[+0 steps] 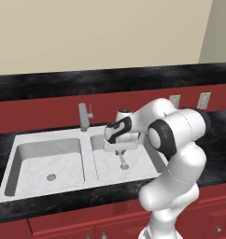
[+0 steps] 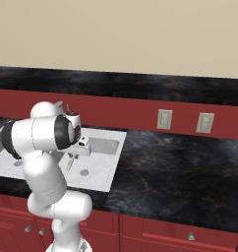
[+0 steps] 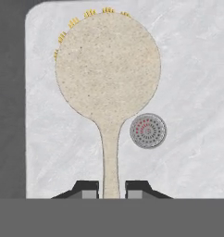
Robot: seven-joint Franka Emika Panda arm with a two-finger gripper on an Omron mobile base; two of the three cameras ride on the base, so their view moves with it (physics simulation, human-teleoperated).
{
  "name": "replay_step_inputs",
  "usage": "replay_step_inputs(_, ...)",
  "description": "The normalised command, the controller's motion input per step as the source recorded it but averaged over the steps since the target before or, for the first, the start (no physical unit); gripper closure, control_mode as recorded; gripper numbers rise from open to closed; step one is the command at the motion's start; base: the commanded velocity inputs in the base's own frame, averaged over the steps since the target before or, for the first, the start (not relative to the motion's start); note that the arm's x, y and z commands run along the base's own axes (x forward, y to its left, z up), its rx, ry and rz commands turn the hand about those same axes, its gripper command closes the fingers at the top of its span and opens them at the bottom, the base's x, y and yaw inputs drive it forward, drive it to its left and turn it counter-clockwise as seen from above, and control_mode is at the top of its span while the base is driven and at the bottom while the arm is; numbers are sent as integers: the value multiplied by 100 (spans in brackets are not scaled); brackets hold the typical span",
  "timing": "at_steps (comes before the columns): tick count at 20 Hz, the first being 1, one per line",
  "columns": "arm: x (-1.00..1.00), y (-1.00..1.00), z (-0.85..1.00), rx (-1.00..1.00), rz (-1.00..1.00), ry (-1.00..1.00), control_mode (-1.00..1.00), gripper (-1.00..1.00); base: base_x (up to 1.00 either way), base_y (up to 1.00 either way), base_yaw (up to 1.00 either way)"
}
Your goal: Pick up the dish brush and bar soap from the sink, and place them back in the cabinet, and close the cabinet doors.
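The gripper [image 3: 111,190] is pinched onto the handle of the dish brush [image 3: 109,74], one dark finger [image 3: 88,189] on each side of the thin stem. Seen from the hand, the brush runs away from the fingers to a broad, round, speckled pale head with a few yellow bristles showing along its far rim. Beneath it lies the white marble floor of the sink [image 3: 192,69], and the round grey drain [image 3: 148,131] sits just beside the brush's neck. From the left base view the gripper [image 1: 121,152] hangs over the right basin of the sink [image 1: 21,140] with the brush [image 1: 123,162] pointing down from it, clear of the floor of the basin. The grey faucet [image 1: 84,116] stands upright behind the divide between the two basins. Farther back a dark counter [image 2: 180,167] runs along a red backsplash carrying two wall outlets [image 2: 164,119].
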Motion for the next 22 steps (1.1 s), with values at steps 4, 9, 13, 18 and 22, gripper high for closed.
replay_step_inputs(4,-2,0,15,0,0,0,-100,100,0,0,0)
replay_step_inputs(9,-16,-7,8,0,0,0,-100,100,0,0,0)
replay_step_inputs(13,-16,-4,15,0,0,-1,-100,100,0,0,0)
replay_step_inputs(18,-22,-6,20,0,0,-1,-100,100,0,0,0)
replay_step_inputs(22,-28,-8,18,0,0,-2,-100,100,0,0,0)
